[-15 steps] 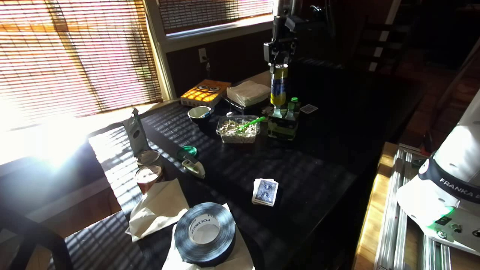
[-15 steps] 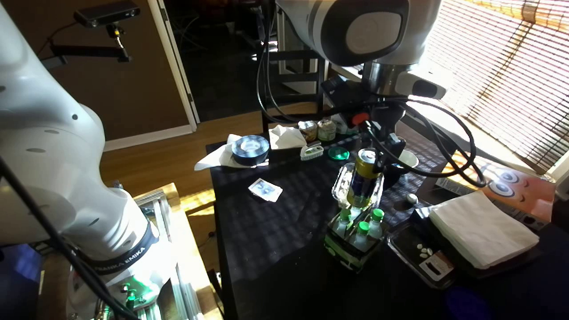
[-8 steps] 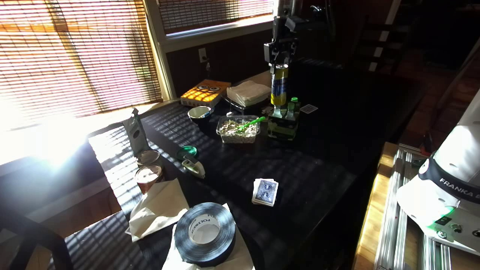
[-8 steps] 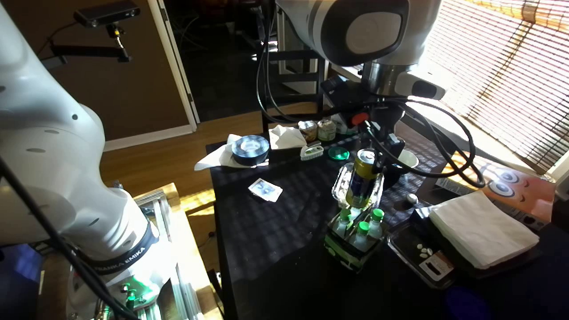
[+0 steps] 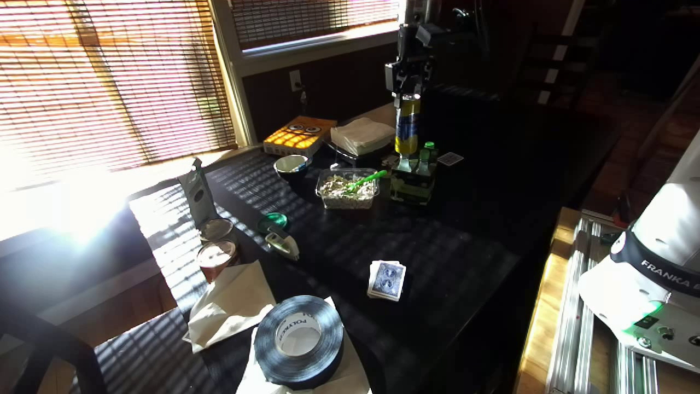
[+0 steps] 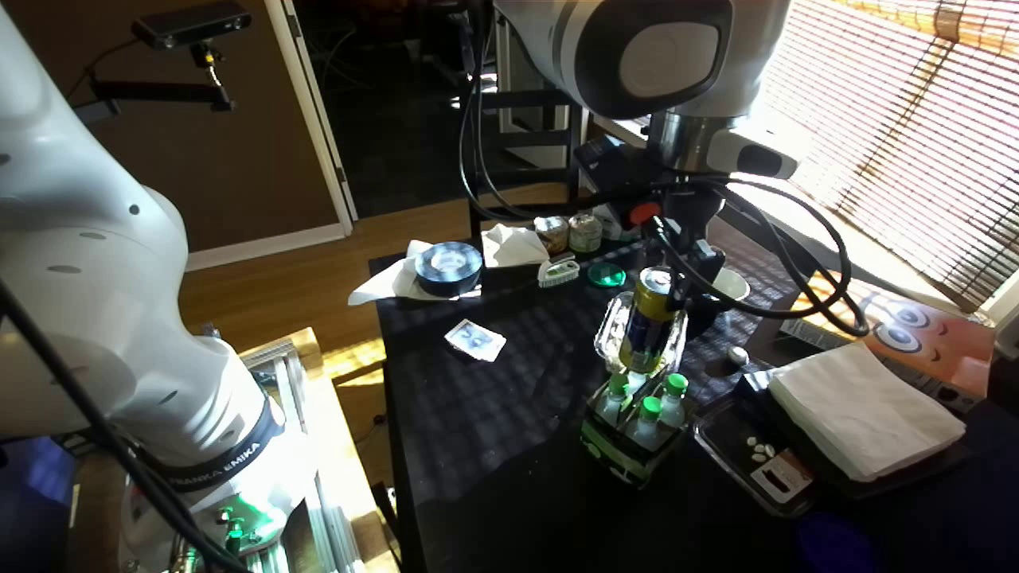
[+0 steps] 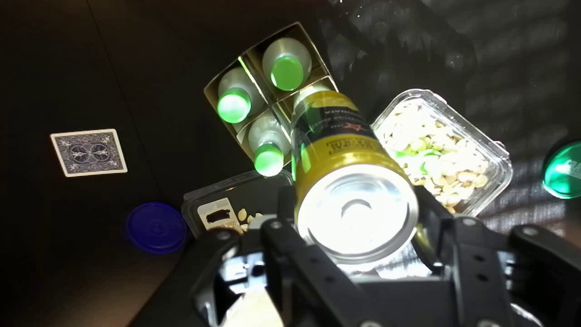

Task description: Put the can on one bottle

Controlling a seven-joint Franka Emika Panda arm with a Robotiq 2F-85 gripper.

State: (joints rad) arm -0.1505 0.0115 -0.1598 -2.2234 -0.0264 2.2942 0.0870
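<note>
Wrist view: the hand (image 7: 356, 211) grasps the yellow drink can (image 7: 347, 152) above one small bottle (image 7: 312, 93) (true contact is hidden); alignment looks done, settling and release remain.

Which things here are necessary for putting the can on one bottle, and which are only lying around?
For the job:
gripper
yellow can
bottle below it

Just lying about:
tape roll
playing cards
orange box
blue lid
napkin stack
brush

In the wrist view the can (image 7: 338, 131) hides the top of one bottle (image 7: 312, 91); whether the two touch cannot be told. The can's lettering is blurred. The right edge cuts off a green lid (image 7: 564, 170), the bottom edge the end effector (image 7: 357, 208).
</note>
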